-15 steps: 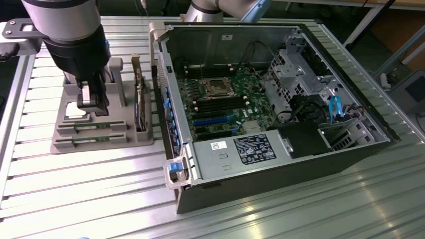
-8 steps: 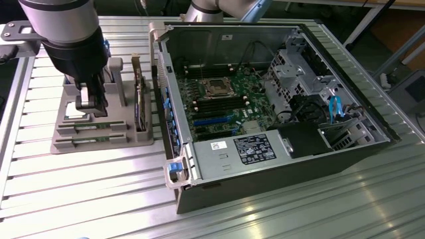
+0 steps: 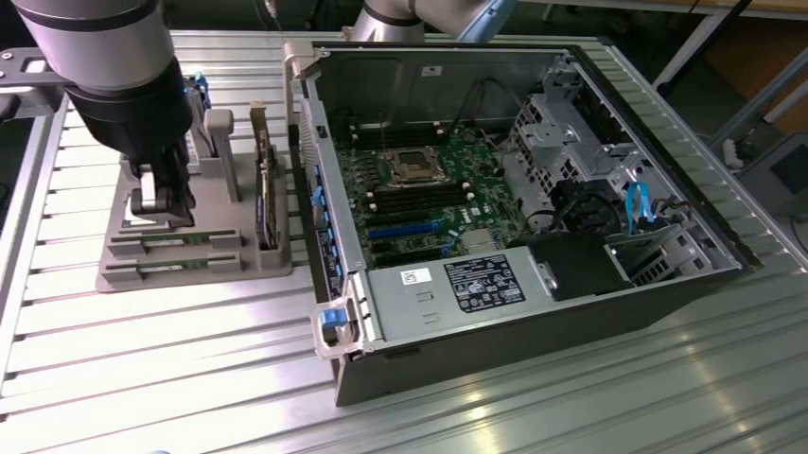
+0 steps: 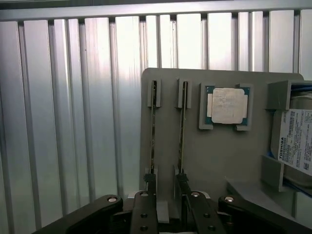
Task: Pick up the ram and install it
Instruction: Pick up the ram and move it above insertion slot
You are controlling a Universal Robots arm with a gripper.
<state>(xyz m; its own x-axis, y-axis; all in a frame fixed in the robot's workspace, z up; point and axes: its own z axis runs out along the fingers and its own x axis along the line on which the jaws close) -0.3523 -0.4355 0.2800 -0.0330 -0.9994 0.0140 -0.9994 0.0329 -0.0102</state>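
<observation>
— Fingers (image 4: 146, 202) right under the lens: what are they doing?
— The gripper (image 4: 165, 181) hangs low over the grey holder tray (image 4: 219, 161), jaws parted, only a bit of tray in the gap. I judge it holds nothing.
— And the ram?
— Just past the fingertips. One ram stick (image 4: 152, 122) and a second ram stick (image 4: 183, 122) stand on edge in parallel slots, both in the tray. Each finger lines up roughly with a stick, so I cannot tell which one it is aimed at.
— Why on edge?
— Likely so the thin upper edge is free to pinch, and each stick sits at a known place.
— Beyond them?
— A square processor chip (image 4: 227, 105) flat in its own pocket, beside it a hard drive (image 4: 298, 141) with a white label, held between uprights; then the ribbed aluminium table (image 4: 73, 122).
— Farther off?
— In the exterior view the open computer case (image 3: 417, 80) lies on its side at that view's right of the tray, motherboard (image 3: 436, 189) facing up, so its dark memory slots (image 3: 407, 200) can be reached from above. They look unfilled to me.
</observation>
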